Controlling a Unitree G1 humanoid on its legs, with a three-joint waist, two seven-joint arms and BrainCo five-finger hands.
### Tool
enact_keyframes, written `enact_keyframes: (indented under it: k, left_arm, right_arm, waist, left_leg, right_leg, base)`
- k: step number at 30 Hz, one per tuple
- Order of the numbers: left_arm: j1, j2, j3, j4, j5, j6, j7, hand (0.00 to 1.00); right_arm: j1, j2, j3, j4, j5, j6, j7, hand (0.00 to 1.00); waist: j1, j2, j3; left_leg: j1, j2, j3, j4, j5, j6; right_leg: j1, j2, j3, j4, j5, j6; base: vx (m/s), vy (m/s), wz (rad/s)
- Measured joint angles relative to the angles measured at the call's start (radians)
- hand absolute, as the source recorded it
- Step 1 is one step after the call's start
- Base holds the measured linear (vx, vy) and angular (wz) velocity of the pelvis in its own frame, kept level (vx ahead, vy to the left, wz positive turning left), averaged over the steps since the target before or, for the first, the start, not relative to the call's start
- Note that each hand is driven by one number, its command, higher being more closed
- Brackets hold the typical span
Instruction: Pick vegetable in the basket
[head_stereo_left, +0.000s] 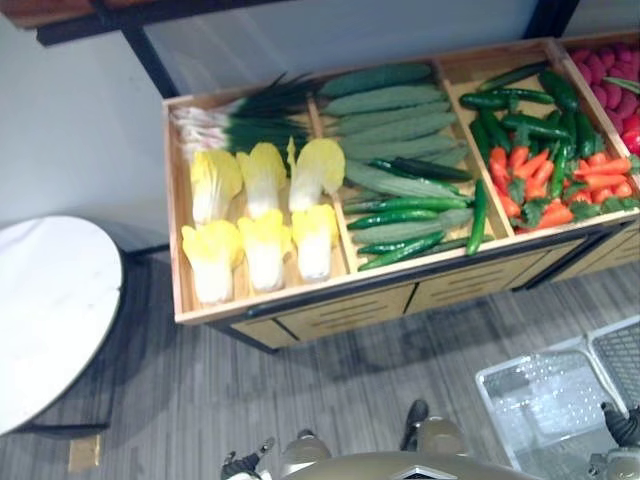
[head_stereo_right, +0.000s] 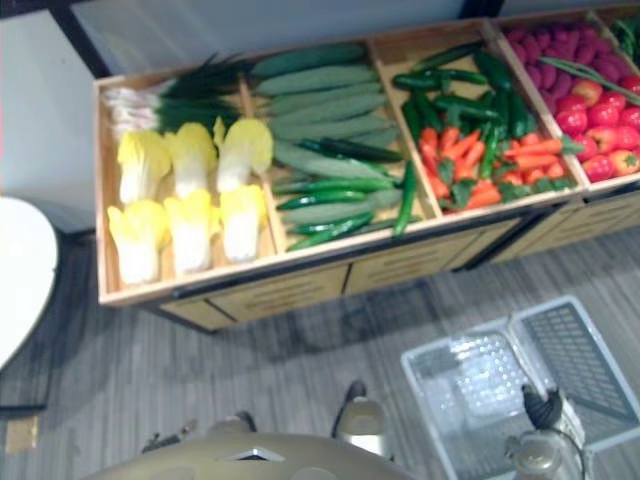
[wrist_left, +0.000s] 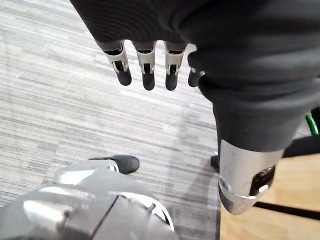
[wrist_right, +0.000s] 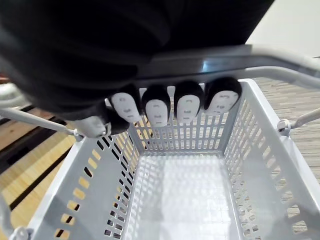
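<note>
The right hand (wrist_right: 189, 106) is curled round the handle (wrist_right: 240, 52) of the empty basket (wrist_right: 95, 175); the left hand (wrist_left: 145, 65) hangs over the floor (wrist_left: 50, 100), fingers (wrist_left: 148, 77) straight, holding nothing. The vegetables (head_stereo_left: 530, 170) lie in the wooden stand (head_stereo_left: 330, 312) ahead: hold the basket level beside it and reach the left hand to a top-lying cucumber (head_stereo_left: 378, 78).

The basket (wrist_right: 260, 150) is pale perforated plastic, faintly glossy, its handle (wrist_right: 235, 59) smooth grey metal (or so it looks). The display stand (head_stereo_left: 330, 312) is matt light wood; the floor (wrist_left: 60, 100) a matt, streaked grey weave
</note>
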Motion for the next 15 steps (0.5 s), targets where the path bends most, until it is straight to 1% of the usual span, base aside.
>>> enact_keyframes:
  k: [2, 3, 5, 6, 8, 9, 11, 12, 13, 14, 15]
  left_arm:
    - [-0.002, 0.002, 0.050, 0.000, 0.011, 0.001, 0.021, 0.00]
    - [-0.003, 0.008, 0.071, -0.001, 0.011, 0.001, 0.029, 0.00]
    - [-0.012, 0.011, 0.129, -0.007, -0.014, 0.000, 0.033, 0.00]
    - [-0.016, 0.012, 0.139, -0.010, -0.027, 0.000, 0.034, 0.00]
    - [-0.046, 0.017, 0.207, -0.020, -0.133, -0.010, 0.042, 0.00]
    - [-0.057, 0.021, 0.225, -0.020, -0.155, -0.011, 0.046, 0.00]
    - [-0.097, 0.041, 0.295, -0.024, -0.285, -0.033, 0.065, 0.00]
    - [-0.106, 0.046, 0.309, -0.034, -0.317, -0.034, 0.071, 0.00]
    - [-0.120, 0.045, 0.338, -0.085, -0.365, -0.042, 0.088, 0.00]
    - [-0.126, 0.036, 0.343, -0.164, -0.390, -0.049, 0.105, 0.00]
    - [-0.125, 0.033, 0.342, -0.191, -0.395, -0.050, 0.106, 0.00]
  right_arm:
    - [-0.030, 0.002, -0.002, 0.069, 0.010, -0.001, -0.014, 1.00]
    - [-0.045, 0.010, -0.002, 0.101, 0.028, -0.001, -0.015, 1.00]
    - [-0.073, 0.019, -0.018, 0.170, 0.059, -0.003, -0.015, 1.00]
    - [-0.081, 0.019, -0.032, 0.193, 0.072, -0.003, -0.015, 1.00]
    - [-0.107, 0.018, -0.079, 0.298, 0.096, 0.001, -0.013, 1.00]
    - [-0.109, 0.018, -0.080, 0.316, 0.107, 0.006, -0.012, 1.00]
    - [-0.126, 0.018, -0.099, 0.371, 0.119, 0.035, 0.006, 1.00]
    - [-0.127, 0.016, -0.114, 0.377, 0.121, 0.039, 0.010, 1.00]
    - [-0.121, 0.017, -0.120, 0.382, 0.128, 0.043, 0.019, 1.00]
    - [-0.116, 0.020, -0.119, 0.390, 0.144, 0.043, 0.023, 1.00]
    - [-0.116, 0.020, -0.119, 0.393, 0.144, 0.043, 0.024, 1.00]
  waist:
    - [-0.001, 0.006, -0.002]
    - [0.000, -0.001, -0.003]
    - [0.001, 0.001, -0.002]
    - [0.000, 0.007, -0.002]
    - [0.000, 0.024, -0.003]
    - [0.000, 0.033, -0.007]
    - [-0.001, 0.053, -0.008]
    - [-0.001, 0.054, -0.008]
    - [-0.001, 0.053, -0.007]
    - [-0.001, 0.047, -0.008]
    - [0.000, 0.044, -0.009]
  left_leg:
    - [-0.005, 0.002, 0.018, -0.016, -0.033, -0.006]
    - [-0.005, -0.001, 0.031, -0.018, -0.038, -0.006]
    - [-0.006, -0.029, 0.044, -0.017, -0.054, 0.003]
    - [-0.006, -0.035, 0.047, -0.017, -0.059, 0.003]
    - [-0.004, -0.056, 0.050, -0.019, -0.066, 0.014]
    - [-0.003, -0.059, 0.049, -0.020, -0.067, 0.014]
    - [-0.001, -0.065, 0.047, -0.023, -0.066, 0.013]
    - [-0.001, -0.066, 0.045, -0.024, -0.066, 0.013]
    - [-0.001, -0.065, 0.034, -0.024, -0.066, 0.013]
    - [-0.002, -0.063, 0.024, -0.025, -0.065, 0.013]
    - [-0.003, -0.063, 0.023, -0.025, -0.065, 0.014]
  right_leg:
    - [0.004, 0.014, 0.004, -0.041, 0.034, 0.001]
    - [0.008, 0.014, 0.019, -0.063, 0.054, 0.001]
    - [0.014, 0.004, 0.053, -0.109, 0.092, 0.009]
    - [0.015, -0.002, 0.056, -0.112, 0.097, 0.012]
    - [0.014, -0.018, 0.067, -0.113, 0.102, 0.018]
    - [0.014, -0.021, 0.068, -0.112, 0.102, 0.018]
    - [0.015, -0.027, 0.070, -0.111, 0.102, 0.019]
    - [0.015, -0.027, 0.069, -0.111, 0.102, 0.019]
    - [0.020, -0.025, 0.062, -0.112, 0.102, 0.018]
    - [0.026, -0.025, 0.050, -0.111, 0.100, 0.014]
    - [0.026, -0.025, 0.049, -0.111, 0.101, 0.013]
  base:
    - [-0.11, 0.075, -0.12]
    - [-0.08, 0.058, -0.18]
    - [-0.09, 0.076, -0.23]
    - [-0.06, 0.084, -0.10]
    - [-0.02, 0.067, 0.00]
    - [0.01, 0.041, 0.01]
    - [0.00, 0.000, 0.00]
    - [0.03, 0.002, 0.06]
    - [0.05, -0.011, 0.18]
    - [0.05, -0.011, 0.18]
    - [0.05, -0.004, 0.15]
